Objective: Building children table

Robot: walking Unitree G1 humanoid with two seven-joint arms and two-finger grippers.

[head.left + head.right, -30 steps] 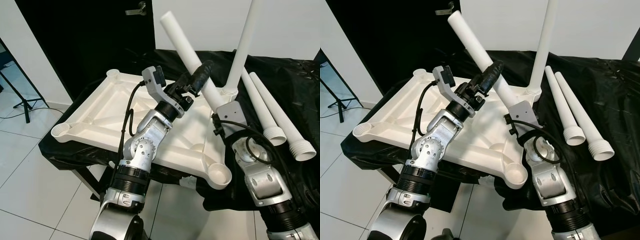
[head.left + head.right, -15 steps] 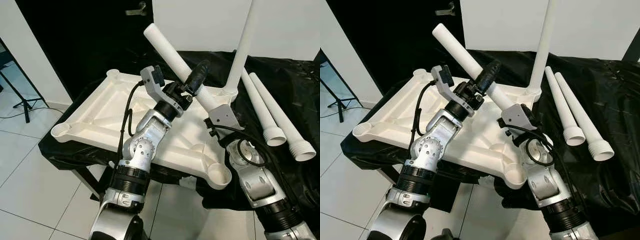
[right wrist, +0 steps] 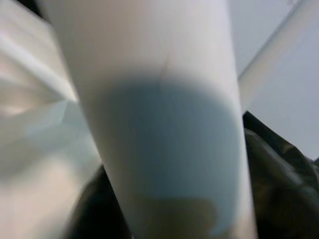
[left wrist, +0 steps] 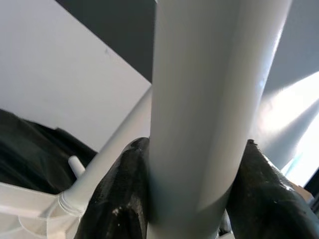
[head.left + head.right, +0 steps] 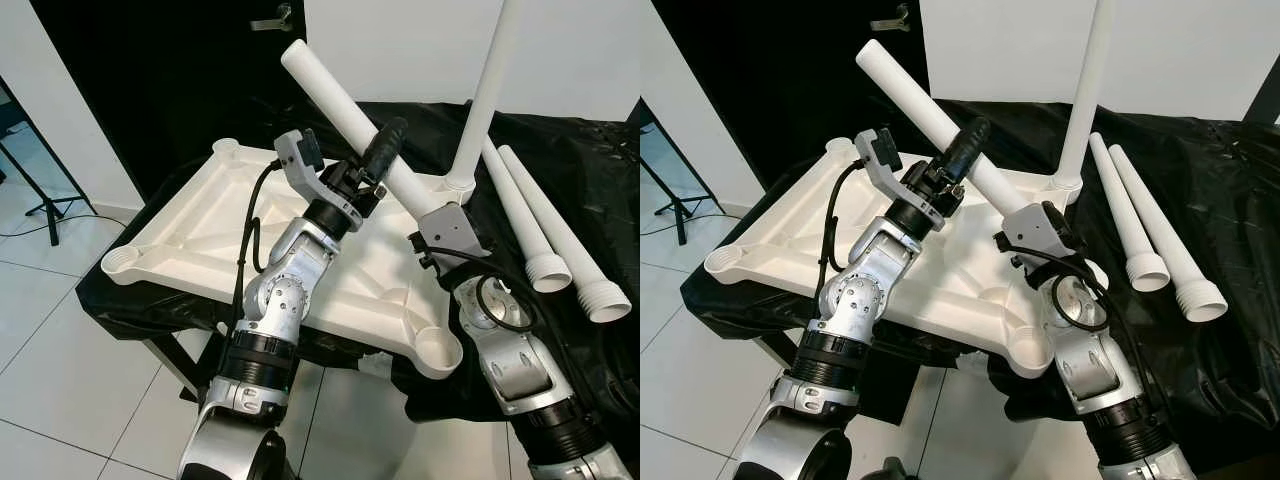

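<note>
Tilted white table leg (image 5: 340,100), leaning further toward the left than a second ago, above the upturned white tabletop (image 5: 200,235). Clamped mid-length by left end effector (image 5: 378,160); lower end by right end effector (image 5: 432,207), grip hidden, cannot tell. One leg upright (image 5: 487,90) in corner socket; two spare legs (image 5: 540,225) on black cloth.

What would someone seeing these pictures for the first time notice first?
A long white leg slants above the upturned white tabletop, gripped by the left gripper at its middle and the right gripper lower down. One leg already stands upright in the far right corner, and two spare legs lie on the black cloth beside it.
</note>
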